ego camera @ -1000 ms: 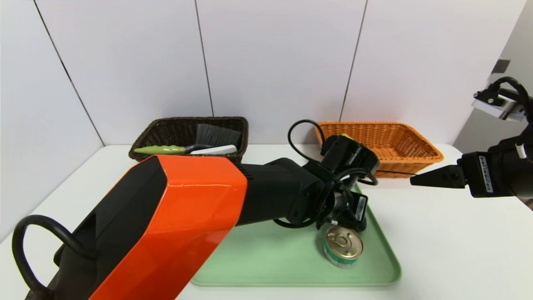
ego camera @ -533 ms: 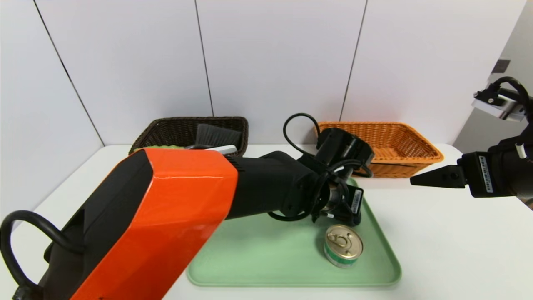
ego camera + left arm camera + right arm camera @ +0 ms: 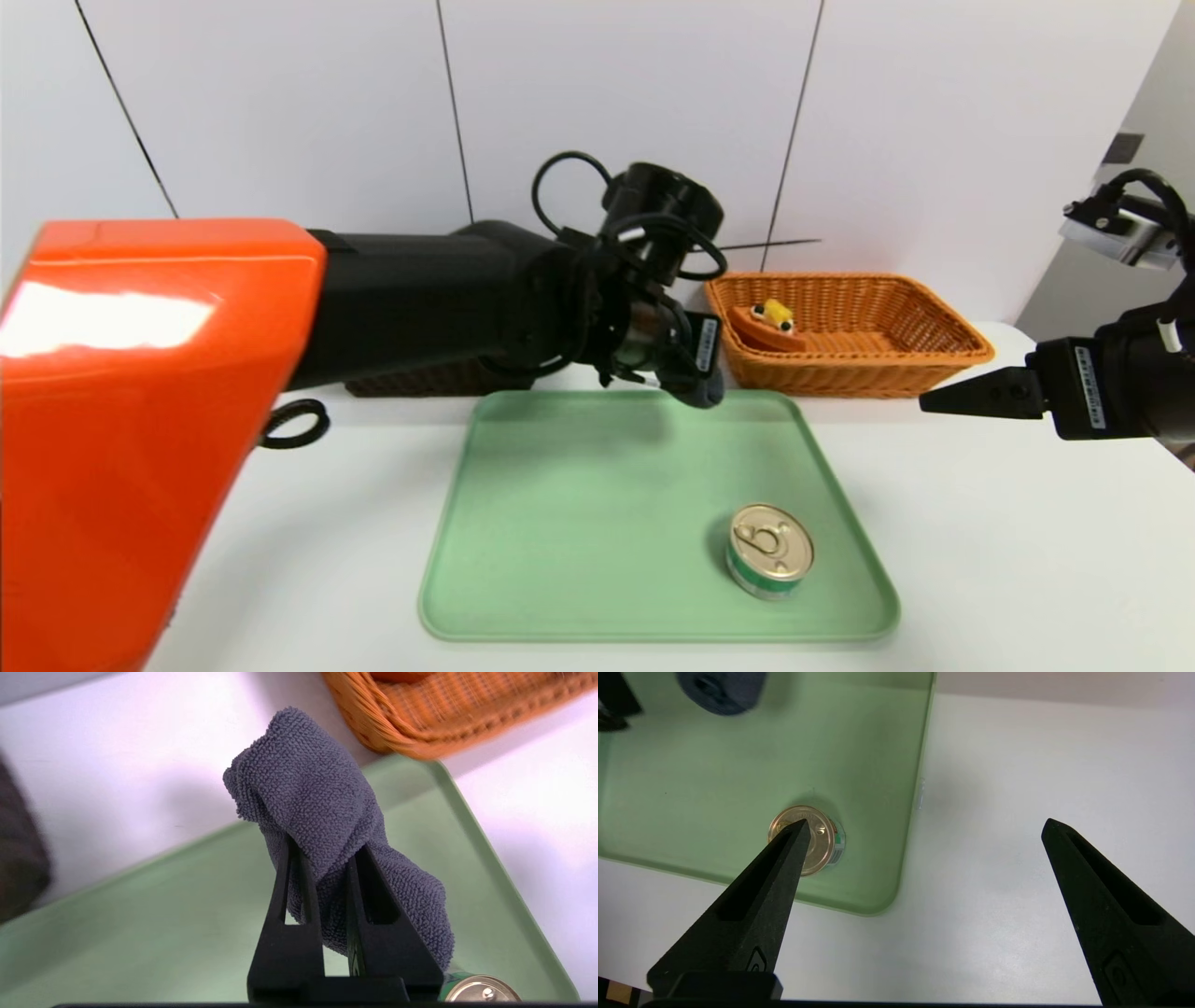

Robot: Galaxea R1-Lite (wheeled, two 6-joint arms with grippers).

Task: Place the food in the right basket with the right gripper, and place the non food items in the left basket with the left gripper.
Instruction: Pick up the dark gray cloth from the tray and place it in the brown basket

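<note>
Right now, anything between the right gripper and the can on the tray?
Nothing. In the right wrist view, bare tray and table lie between the open right gripper and the can.

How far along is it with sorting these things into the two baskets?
Partly done: a toy hot dog already lies in the orange basket. The left gripper is shut on a grey cloth, lifted above the green tray. The tin can remains on the tray; the right gripper waits open.

Grey cloth (image 3: 317,807) bunched above tray; tin (image 3: 770,551) upright on tray.
</note>
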